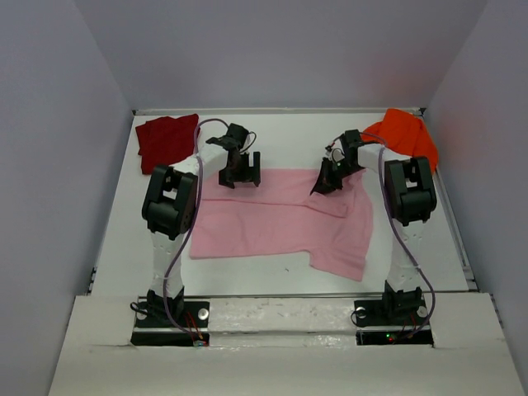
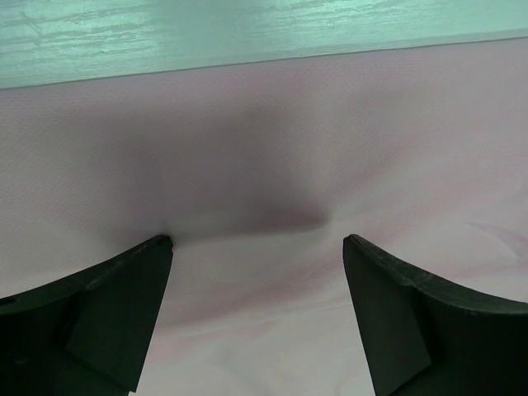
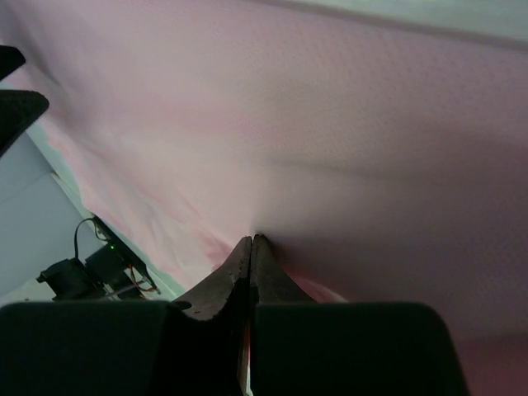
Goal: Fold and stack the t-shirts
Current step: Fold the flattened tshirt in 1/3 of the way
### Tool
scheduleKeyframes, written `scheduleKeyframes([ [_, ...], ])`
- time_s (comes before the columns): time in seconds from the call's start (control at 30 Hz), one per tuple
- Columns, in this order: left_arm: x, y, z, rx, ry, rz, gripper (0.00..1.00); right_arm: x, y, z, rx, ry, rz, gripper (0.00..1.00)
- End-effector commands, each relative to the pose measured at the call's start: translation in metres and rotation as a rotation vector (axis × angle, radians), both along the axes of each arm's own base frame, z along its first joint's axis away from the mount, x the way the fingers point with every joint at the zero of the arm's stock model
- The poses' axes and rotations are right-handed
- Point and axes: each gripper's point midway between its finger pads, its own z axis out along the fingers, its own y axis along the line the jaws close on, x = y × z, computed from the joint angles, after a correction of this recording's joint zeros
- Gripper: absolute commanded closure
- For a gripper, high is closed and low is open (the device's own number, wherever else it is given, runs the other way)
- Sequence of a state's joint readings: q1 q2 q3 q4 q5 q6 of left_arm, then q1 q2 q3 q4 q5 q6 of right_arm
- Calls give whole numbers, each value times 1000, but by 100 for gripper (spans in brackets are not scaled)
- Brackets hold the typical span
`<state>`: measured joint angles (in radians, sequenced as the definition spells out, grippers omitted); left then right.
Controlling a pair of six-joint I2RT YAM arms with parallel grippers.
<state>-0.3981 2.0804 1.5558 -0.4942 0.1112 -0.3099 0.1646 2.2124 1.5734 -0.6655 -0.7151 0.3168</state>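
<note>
A: The right gripper (image 3: 252,241) is clenched on the pink t-shirt (image 1: 272,223) short of its far edge. The left gripper (image 2: 256,239) is spread wide, gripping nothing.
B: A one-sided lift could skew the fold and drag cloth toward the orange t-shirt (image 1: 404,136).

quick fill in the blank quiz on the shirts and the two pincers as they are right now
1. The left pincer stands ____ over the pink t-shirt.
2. The right pincer is shut on ____ cloth.
3. The dark red t-shirt lies at the far ____ corner of the table.
4. The orange t-shirt lies at the far ____ corner.
Missing words: open; pink; left; right.
</note>
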Motion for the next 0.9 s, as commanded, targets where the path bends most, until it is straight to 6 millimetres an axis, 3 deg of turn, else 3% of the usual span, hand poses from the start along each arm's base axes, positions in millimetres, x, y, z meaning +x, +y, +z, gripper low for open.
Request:
scheduleKeyframes([
  [0.0,-7,-1,-7,17,52,5,1,-10,-5,31,-7,-60,9,100],
  [0.3,-8,-13,-11,16,62,-4,1,-56,-15,63,-25,-39,3,100],
  [0.63,-9,-14,-10,25,61,-10,1,-97,-22,61,-40,10,0,100],
  [0.7,-10,-13,-10,26,61,-10,1,-96,-25,59,-56,-8,0,100],
  [0.87,-15,-12,-13,24,67,-8,1,-54,-14,83,-18,-79,12,100],
])
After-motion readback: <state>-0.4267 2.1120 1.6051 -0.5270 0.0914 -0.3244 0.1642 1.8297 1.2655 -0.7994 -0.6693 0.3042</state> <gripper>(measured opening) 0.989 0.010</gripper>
